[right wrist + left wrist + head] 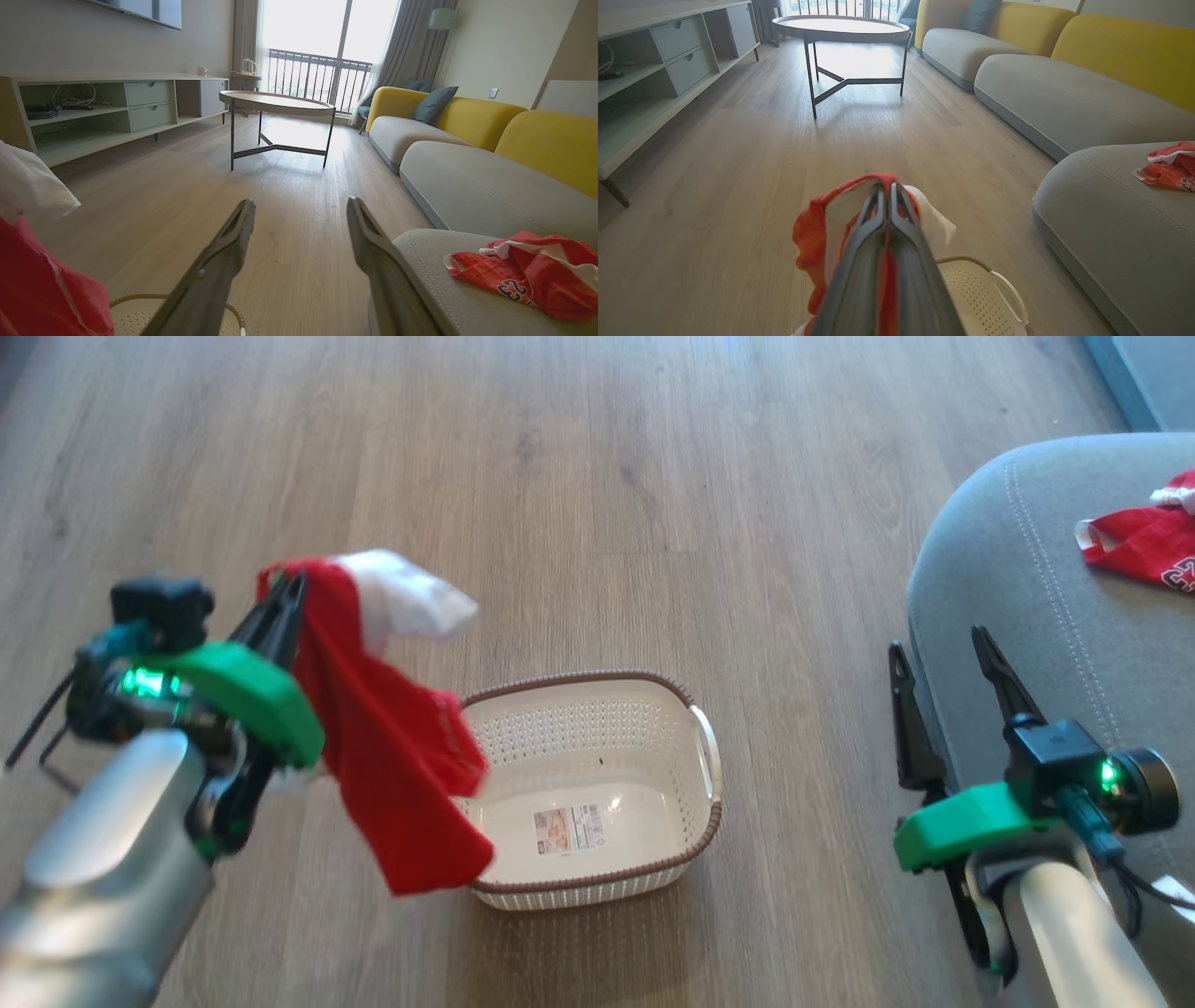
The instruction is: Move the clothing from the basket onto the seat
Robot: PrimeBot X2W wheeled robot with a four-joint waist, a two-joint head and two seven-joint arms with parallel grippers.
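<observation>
Pinched shut, the left hand (285,588) grips a soft bright red garment (392,784) bunched with a plain white cloth (411,597). Both hang limp in the air, the red fabric draping across the left rim of the cream perforated basket (709,821). The basket stands on the wooden floor (653,476), with its label sticker (569,828) showing on its bottom. The right hand (937,641) is spread wide and holds nothing, beside the rounded edge of the grey-blue seat (1027,569). A second red garment (1144,546) with white trim lies crumpled on the seat.

Loses the red garment (1146,543) on the seat (1008,616) past the head view's right edge; hides the basket's (597,728) left corner behind hanging clothing (397,775).
</observation>
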